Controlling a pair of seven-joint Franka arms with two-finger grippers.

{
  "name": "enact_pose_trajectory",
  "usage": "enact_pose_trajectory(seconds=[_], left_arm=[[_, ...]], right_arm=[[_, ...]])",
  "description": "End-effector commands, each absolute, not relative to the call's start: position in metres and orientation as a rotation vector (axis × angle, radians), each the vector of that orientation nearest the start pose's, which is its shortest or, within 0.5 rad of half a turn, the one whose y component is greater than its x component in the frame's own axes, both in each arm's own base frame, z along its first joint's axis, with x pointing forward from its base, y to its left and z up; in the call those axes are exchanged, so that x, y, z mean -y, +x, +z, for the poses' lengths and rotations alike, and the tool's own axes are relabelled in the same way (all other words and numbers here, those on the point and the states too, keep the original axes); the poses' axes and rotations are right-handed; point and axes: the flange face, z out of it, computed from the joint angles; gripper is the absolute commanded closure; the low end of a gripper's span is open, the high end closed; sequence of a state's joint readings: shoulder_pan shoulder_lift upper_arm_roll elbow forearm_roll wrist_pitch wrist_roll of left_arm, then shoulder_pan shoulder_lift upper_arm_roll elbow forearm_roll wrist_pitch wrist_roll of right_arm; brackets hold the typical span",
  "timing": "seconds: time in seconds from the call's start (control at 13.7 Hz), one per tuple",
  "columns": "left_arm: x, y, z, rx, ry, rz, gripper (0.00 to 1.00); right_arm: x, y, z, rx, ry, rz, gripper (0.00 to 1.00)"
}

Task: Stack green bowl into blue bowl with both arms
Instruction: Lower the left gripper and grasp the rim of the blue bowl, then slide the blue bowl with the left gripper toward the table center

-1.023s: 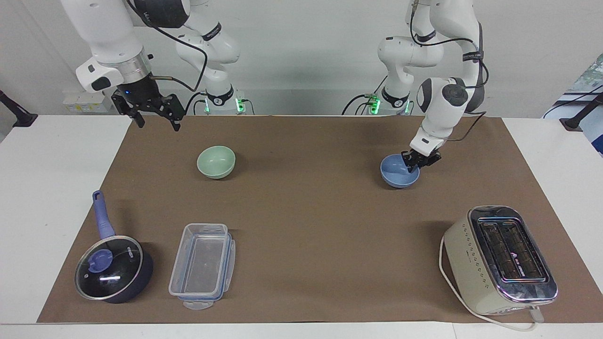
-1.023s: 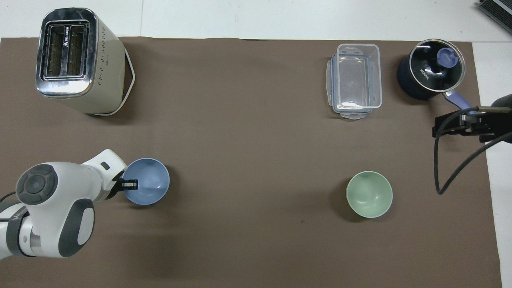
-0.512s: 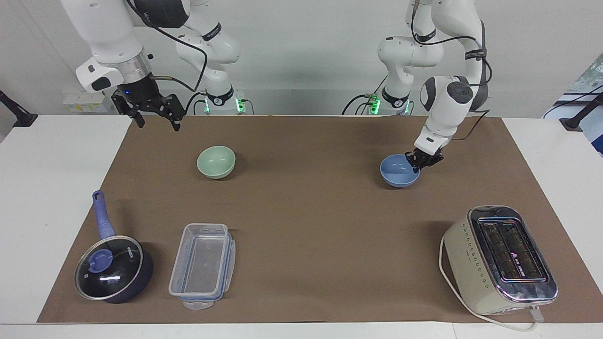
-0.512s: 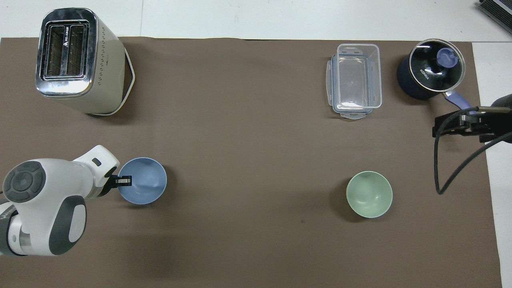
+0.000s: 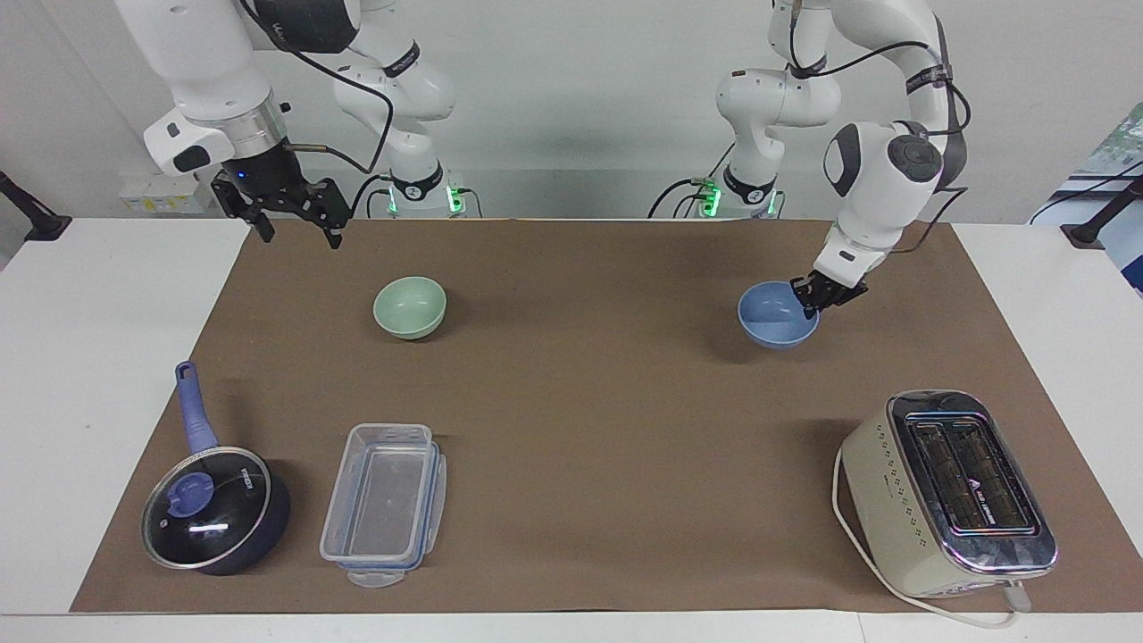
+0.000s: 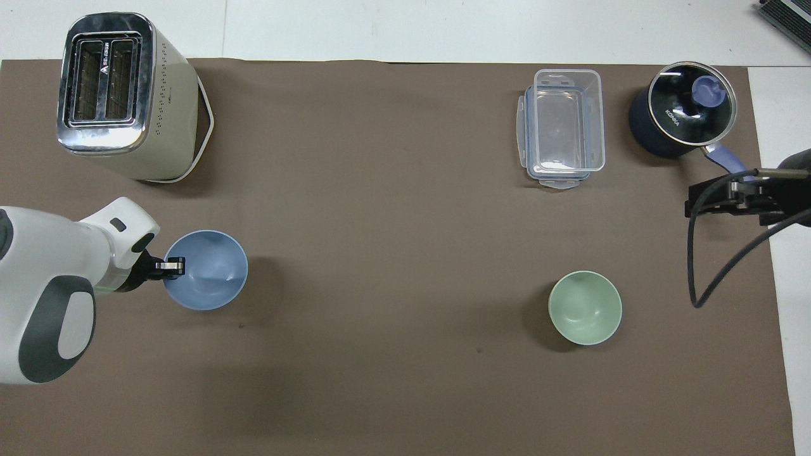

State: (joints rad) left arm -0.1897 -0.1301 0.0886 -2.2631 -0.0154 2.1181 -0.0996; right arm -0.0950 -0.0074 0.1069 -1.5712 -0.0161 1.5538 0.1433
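The blue bowl (image 5: 775,320) (image 6: 209,272) hangs a little above the brown mat, toward the left arm's end of the table, with its shadow on the mat below. My left gripper (image 5: 811,306) (image 6: 171,267) is shut on the rim of this bowl, on the side toward the mat's end. The green bowl (image 5: 410,306) (image 6: 585,307) sits upright on the mat toward the right arm's end, with nothing touching it. My right gripper (image 5: 301,237) (image 6: 719,197) waits open and empty in the air over the mat's corner, apart from the green bowl.
A cream toaster (image 5: 946,491) (image 6: 123,95) stands at the corner farthest from the robots on the left arm's end. A clear plastic container (image 5: 384,500) (image 6: 564,126) and a dark lidded saucepan (image 5: 214,509) (image 6: 681,111) sit farther out than the green bowl.
My left gripper has lifted the blue bowl off the mat and carried it a short way toward the left arm's end. The right arm and the green bowl have not moved.
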Motion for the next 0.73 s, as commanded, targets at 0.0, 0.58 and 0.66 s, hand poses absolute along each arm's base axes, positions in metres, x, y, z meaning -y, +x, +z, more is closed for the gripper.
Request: enact_pose_trajectory(seconds=[0.0, 0.58, 0.66], left_arm=[[0.05, 0.5, 0.442, 0.015, -3.182, 0.061, 1.0], [0.088, 0.504, 0.463, -0.021, -3.236, 0.073, 1.0], [0.1, 0.502, 0.463, -0.051, -3.246, 0.072, 1.0]], right_arm=[[-0.002, 0.546, 0.628, -0.194, -3.155, -0.004, 0.0], [-0.002, 0.546, 0.627, -0.213, -3.154, -0.007, 0.0], [-0.002, 0.546, 0.627, -0.213, -3.154, -0.007, 0.0]])
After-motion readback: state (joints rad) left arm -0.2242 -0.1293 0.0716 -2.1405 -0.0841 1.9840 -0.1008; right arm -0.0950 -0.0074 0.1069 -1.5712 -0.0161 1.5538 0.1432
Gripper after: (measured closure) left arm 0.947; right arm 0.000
